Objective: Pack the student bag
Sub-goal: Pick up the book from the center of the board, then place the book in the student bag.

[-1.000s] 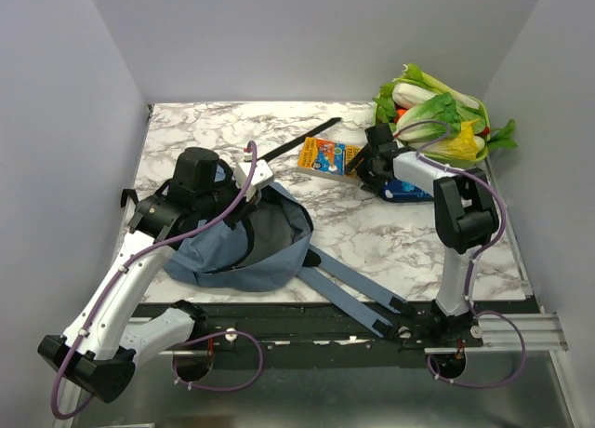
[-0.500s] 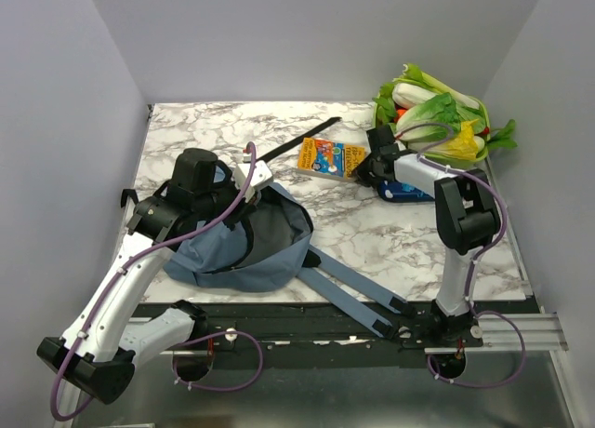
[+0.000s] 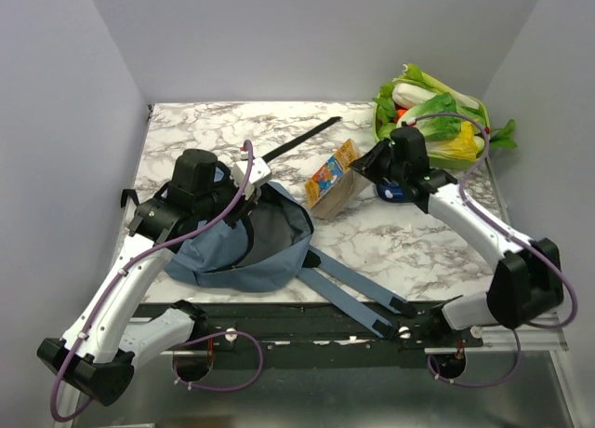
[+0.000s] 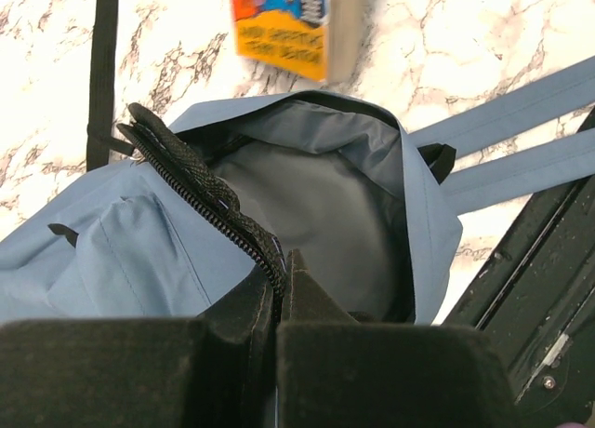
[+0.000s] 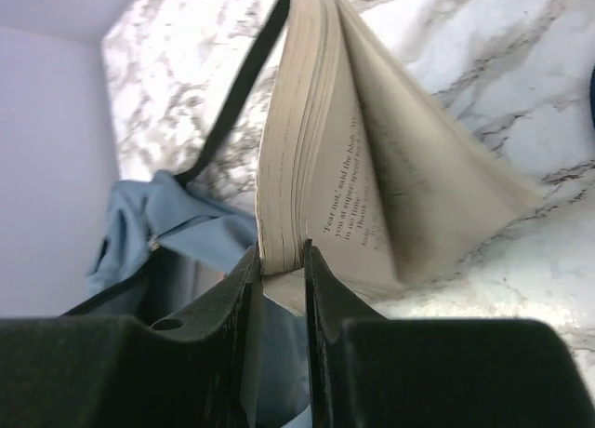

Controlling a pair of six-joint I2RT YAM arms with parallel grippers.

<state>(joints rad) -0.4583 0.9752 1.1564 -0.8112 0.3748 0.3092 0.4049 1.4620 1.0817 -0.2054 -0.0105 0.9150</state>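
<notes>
The left gripper (image 4: 282, 274) is closed on the zipper rim of the bag (image 3: 232, 256), at the table's (image 3: 400, 233) near left. The right gripper (image 5: 279, 260) clamps a book (image 3: 333, 181), lifted just beyond the open mouth.

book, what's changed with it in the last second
The right claw closed on the book, which lay flat on the table, tipped it up with pages fanning, and carried it toward the student bag. The right arm swung outward. Unchanged: the left claw shut on the bag's zipper edge, holding it open; the vegetables at the far right.
</notes>
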